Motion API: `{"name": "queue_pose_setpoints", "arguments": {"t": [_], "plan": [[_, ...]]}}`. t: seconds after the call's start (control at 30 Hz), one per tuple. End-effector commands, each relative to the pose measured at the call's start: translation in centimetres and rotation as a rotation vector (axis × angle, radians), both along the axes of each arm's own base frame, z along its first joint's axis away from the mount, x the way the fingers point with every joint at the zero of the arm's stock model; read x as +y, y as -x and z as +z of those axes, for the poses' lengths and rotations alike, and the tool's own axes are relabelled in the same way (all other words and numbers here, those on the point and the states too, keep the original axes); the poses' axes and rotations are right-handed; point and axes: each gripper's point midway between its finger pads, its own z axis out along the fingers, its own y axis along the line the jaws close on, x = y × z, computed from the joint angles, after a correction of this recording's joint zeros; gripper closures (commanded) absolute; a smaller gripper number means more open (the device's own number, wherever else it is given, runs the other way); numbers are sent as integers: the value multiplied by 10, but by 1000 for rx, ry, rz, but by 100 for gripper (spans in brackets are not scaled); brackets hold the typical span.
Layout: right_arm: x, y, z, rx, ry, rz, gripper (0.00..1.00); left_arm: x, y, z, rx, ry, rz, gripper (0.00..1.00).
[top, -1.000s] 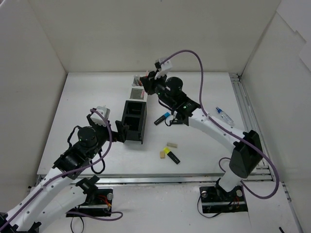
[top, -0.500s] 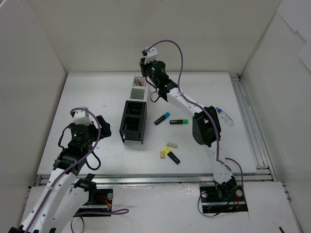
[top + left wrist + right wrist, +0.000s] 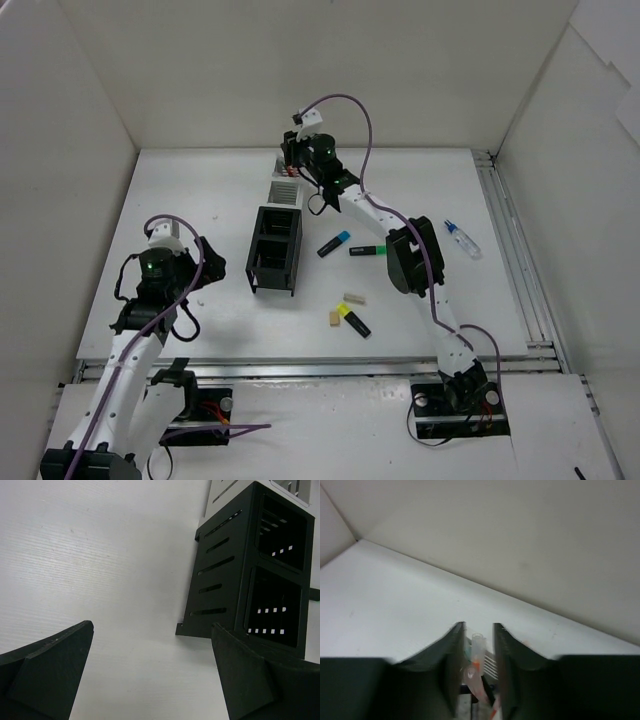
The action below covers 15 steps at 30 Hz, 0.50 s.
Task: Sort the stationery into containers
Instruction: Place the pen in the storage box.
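The containers stand in a row: two black open-frame boxes (image 3: 274, 250) near, two white ones (image 3: 284, 186) far. My right gripper (image 3: 291, 160) hovers over the far white box. In the right wrist view its jaws (image 3: 476, 630) stand slightly apart around the top of a red pen with a clear cap (image 3: 477, 647), with a gap on each side; more pens stand below. My left gripper (image 3: 198, 257) is open and empty, left of the black boxes (image 3: 250, 570). On the table lie blue-capped (image 3: 335, 243), green-capped (image 3: 368, 251) and yellow-capped (image 3: 353, 320) highlighters and two beige erasers (image 3: 354, 298), (image 3: 334, 318).
A white pen-like item with a blue cap (image 3: 460, 238) lies at the right, near the metal rail (image 3: 510, 250). White walls enclose the table at the back and both sides. The right arm's links stretch over the middle right of the table.
My right gripper has shifted farther back over the white boxes. My left gripper has drawn back leftward from the side of the black boxes.
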Motion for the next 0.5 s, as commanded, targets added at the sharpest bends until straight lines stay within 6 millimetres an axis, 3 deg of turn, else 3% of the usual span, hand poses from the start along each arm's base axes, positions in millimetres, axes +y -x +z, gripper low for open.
{"name": "queue_pose_setpoints", "arguments": {"t": [0.0, 0.17, 0.2, 0.23, 0.3, 0.33, 0.4, 0.43, 0.47], "plan": [[4, 9, 66, -112, -109, 33, 57, -6, -13, 20, -70, 32, -29, 1], [-2, 18, 90, -135, -83, 45, 21, -12, -13, 20, -70, 40, -63, 1], [-4, 21, 96, -143, -76, 54, 2, -13, -12, 18, -67, 43, -69, 1], [-2, 30, 110, -159, -65, 81, 2, -13, -12, 18, -67, 44, -72, 1], [-6, 40, 114, -141, -52, 98, 2, -12, -11, 19, -72, 39, -68, 1], [-11, 51, 137, -183, -33, 113, 2, -10, -11, 21, -81, 31, -63, 0], [-18, 64, 126, -147, -5, 120, 2, -7, -10, 21, -78, 21, -49, 1], [-25, 78, 149, -176, -14, 127, 2, -6, -9, 21, -72, 18, -42, 0], [-30, 86, 127, -132, 14, 132, 2, -6, -9, 23, -74, 18, -44, 1]]}}
